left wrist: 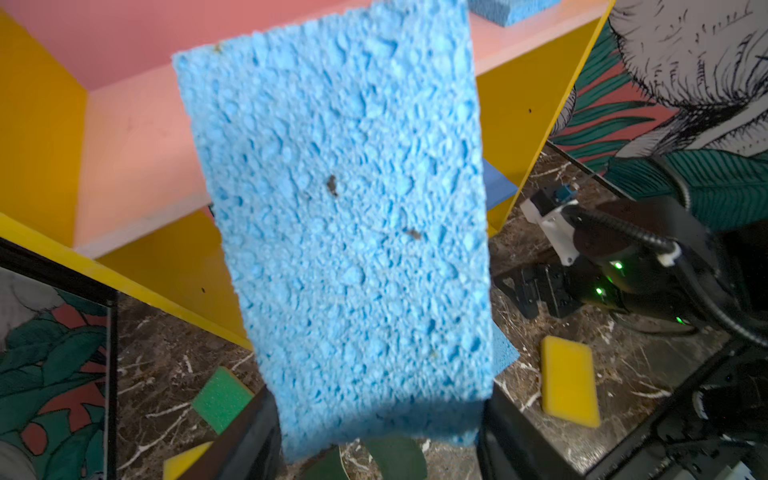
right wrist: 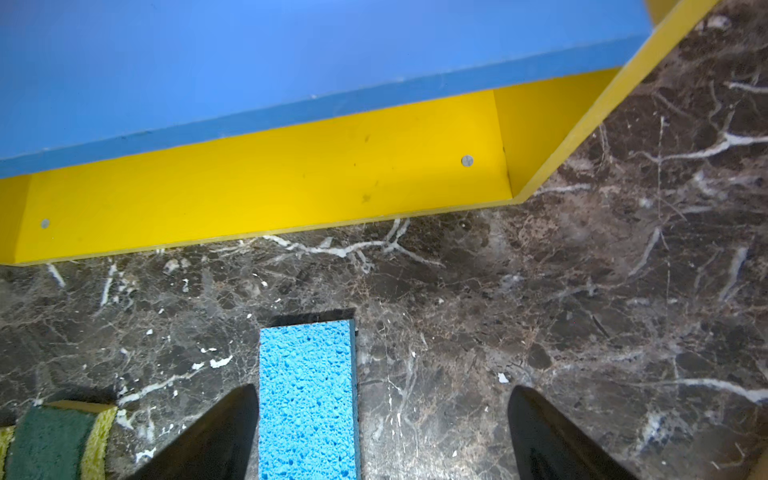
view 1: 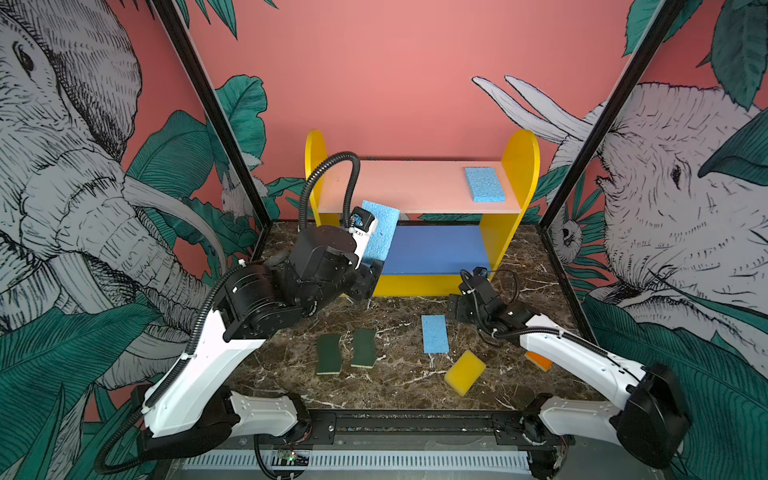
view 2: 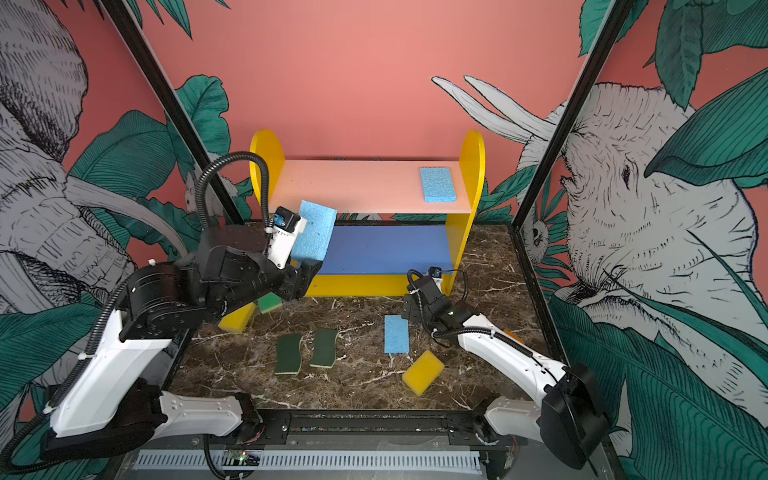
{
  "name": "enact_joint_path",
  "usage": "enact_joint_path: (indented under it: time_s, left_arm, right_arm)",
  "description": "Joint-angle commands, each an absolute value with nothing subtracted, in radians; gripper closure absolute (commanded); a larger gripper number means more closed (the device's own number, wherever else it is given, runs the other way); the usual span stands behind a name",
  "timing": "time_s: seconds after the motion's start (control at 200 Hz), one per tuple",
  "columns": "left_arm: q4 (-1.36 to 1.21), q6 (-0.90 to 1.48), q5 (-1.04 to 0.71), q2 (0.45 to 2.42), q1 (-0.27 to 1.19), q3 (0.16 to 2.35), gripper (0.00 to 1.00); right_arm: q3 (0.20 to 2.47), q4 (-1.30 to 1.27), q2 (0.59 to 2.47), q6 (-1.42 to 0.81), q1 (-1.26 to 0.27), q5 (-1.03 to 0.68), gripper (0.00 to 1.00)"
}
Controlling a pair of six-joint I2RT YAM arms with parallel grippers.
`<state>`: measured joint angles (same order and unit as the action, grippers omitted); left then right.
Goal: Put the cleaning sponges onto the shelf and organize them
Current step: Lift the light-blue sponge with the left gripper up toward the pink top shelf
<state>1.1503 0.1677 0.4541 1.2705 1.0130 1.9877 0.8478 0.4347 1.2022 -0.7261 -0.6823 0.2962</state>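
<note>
My left gripper point(view 1: 366, 275) point(left wrist: 378, 432) is shut on the short end of a light-blue sponge point(view 1: 381, 230) point(view 2: 314, 232) point(left wrist: 345, 208), held upright in front of the left end of the shelf point(view 1: 415, 189) point(view 2: 365, 189). Another light-blue sponge point(view 1: 484, 185) point(view 2: 437, 185) lies at the right end of the pink top board. A third light-blue sponge point(view 1: 435, 333) point(right wrist: 307, 399) lies flat on the floor. My right gripper point(view 1: 456, 305) point(right wrist: 382, 395) hovers open just right of it, one finger point(right wrist: 224, 428) beside its long edge.
Two wavy dark-green sponges point(view 1: 329, 354) point(view 1: 364, 348) lie side by side on the marble floor, a yellow sponge point(view 1: 464, 372) to their right. An orange sponge point(view 1: 539, 360) peeks from under the right arm. A bright green sponge point(view 2: 269, 302) and a yellow one point(view 2: 237, 318) lie under the left arm.
</note>
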Motion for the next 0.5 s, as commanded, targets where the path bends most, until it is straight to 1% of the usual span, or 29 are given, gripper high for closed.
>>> enact_joint_path:
  time_s: [0.0,0.095,0.195,0.355,0.46,0.495]
  left_arm:
    - [1.157,0.089,0.555,1.329,1.013,2.113,0.30]
    - [1.217,0.060,0.558,1.430,0.967,2.278,0.30]
    - [1.243,0.062,0.495,1.504,0.872,2.395,0.29]
    - [1.247,0.069,0.459,1.577,0.735,2.480,0.30]
    - [1.222,0.071,0.440,1.606,0.707,2.485,0.31]
    - [1.208,0.071,0.447,1.614,0.677,2.482,0.31]
  right_arm:
    - [0.822,0.394,1.159,-0.678,-0.693,0.328,0.03]
    - [0.816,0.395,1.136,-0.662,-0.695,0.332,0.03]
    - [0.803,0.392,1.110,-0.658,-0.696,0.338,0.04]
    - [0.805,0.398,1.074,-0.643,-0.698,0.338,0.04]
    - [0.817,0.403,1.060,-0.611,-0.699,0.337,0.04]
    - [0.820,0.403,1.057,-0.601,-0.700,0.337,0.04]
